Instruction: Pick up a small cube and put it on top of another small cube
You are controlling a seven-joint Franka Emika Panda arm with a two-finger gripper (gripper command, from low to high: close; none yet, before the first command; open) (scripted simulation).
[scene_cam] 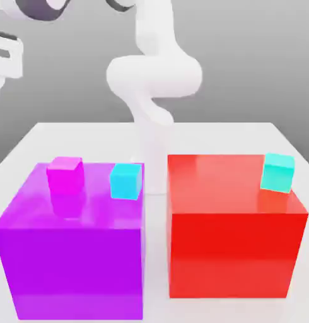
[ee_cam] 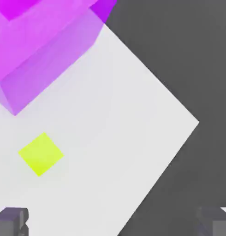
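At the exterior view's far left the jaws are cut off by the frame; the hand view shows them wide apart and empty, above the desk (ee_cam: 101, 124). In that view a yellow cube (ee_cam: 41, 154) lies on the desk, its sides roughly in line with the nearby block's edge; only its top face can be made out.

Next come the pink cube (scene_cam: 65, 175) and, to its right, the blue cube (scene_cam: 126, 182), apart, both flat on the purple block (scene_cam: 72, 268). Behind, the arm (scene_cam: 154, 72) runs out of frame. Furthest right, the turquoise cube (scene_cam: 277, 173) sits slightly turned on the red block (scene_cam: 229, 252), near its right edge. None of the cubes has a clear long axis.
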